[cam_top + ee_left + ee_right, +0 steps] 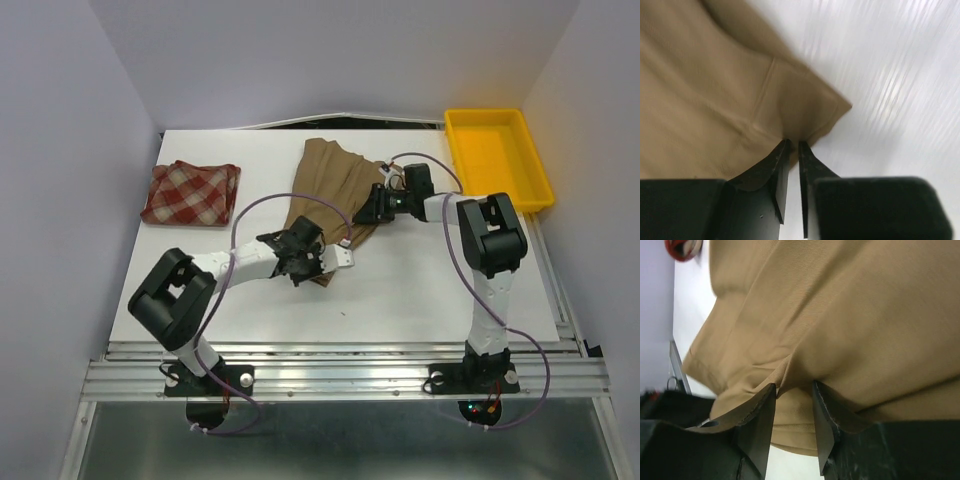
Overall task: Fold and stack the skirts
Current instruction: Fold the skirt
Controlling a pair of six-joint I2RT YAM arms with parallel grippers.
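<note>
The tan-brown skirt [330, 185] lies in the middle of the table, partly folded over itself. The red-and-cream plaid skirt [190, 193] lies folded at the left. My left gripper [322, 266] is at the tan skirt's near corner; in the left wrist view its jaws [793, 144] are slightly apart and opening, holding nothing, over the hem at that corner [810, 110]. My right gripper [375, 210] is at the skirt's right edge. In the right wrist view it [794, 386] stands about a finger's width apart, with tan cloth [840, 315] draped over both tips and lower layers showing through the gap.
A yellow plastic tray [540, 185] stands at the back right of the white table [400, 300]. Purple cables loop over both arms. Walls close in the table at the left, back and right.
</note>
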